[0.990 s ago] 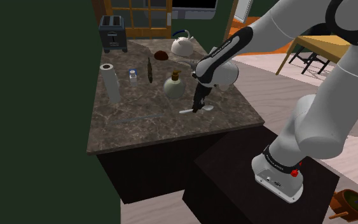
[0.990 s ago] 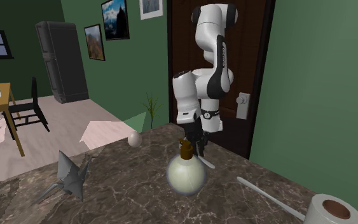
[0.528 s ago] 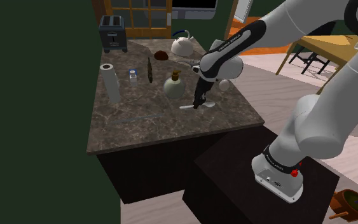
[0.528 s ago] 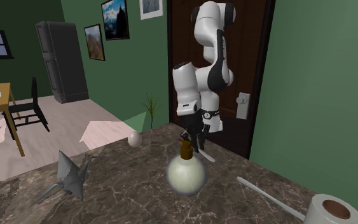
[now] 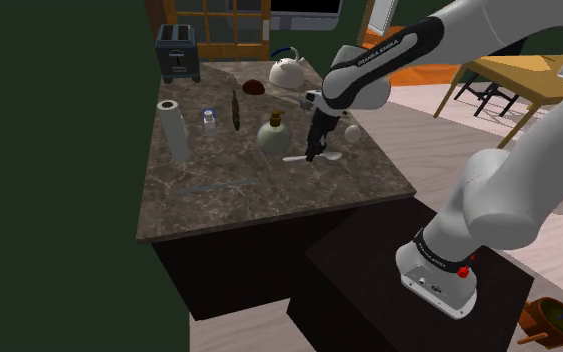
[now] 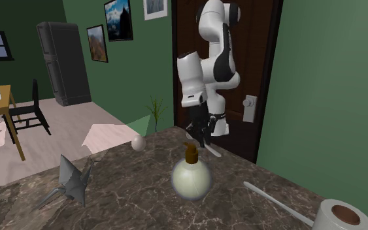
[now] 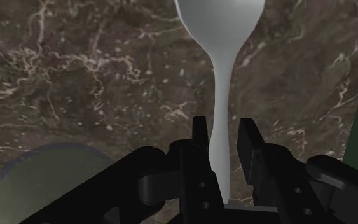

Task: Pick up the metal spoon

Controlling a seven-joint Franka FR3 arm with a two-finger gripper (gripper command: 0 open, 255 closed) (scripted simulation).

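Counter point(image 5: 229, 195): one dark veined stone island. There is bare room along the front and front-left in the shoulder view. The back half is crowded.
Arm point(image 5: 489, 170): one, white, reaching from the stand point(image 5: 369, 285) over the counter's right side in the shoulder view.
Toaster point(image 5: 177, 52): one, at the back left corner.
Kettle point(image 5: 286, 71): one, white, at the back edge.
Paper roll point(image 5: 175, 130): one, upright, near the left edge.
Bottle point(image 5: 273, 134): one, round and pale with a brown pump, just beside the claw.
Claw point(image 7: 222, 127): black fingers clamped on the spoon's handle.
Spoon point(image 7: 219, 25): one, plain pale grey-white, with a broad oval bowl and a slim stem. It is in the claw, appears just off the stone, right of the bottle and short of the right edge.
Ball point(image 5: 352, 132): one, small and white, near the right edge.
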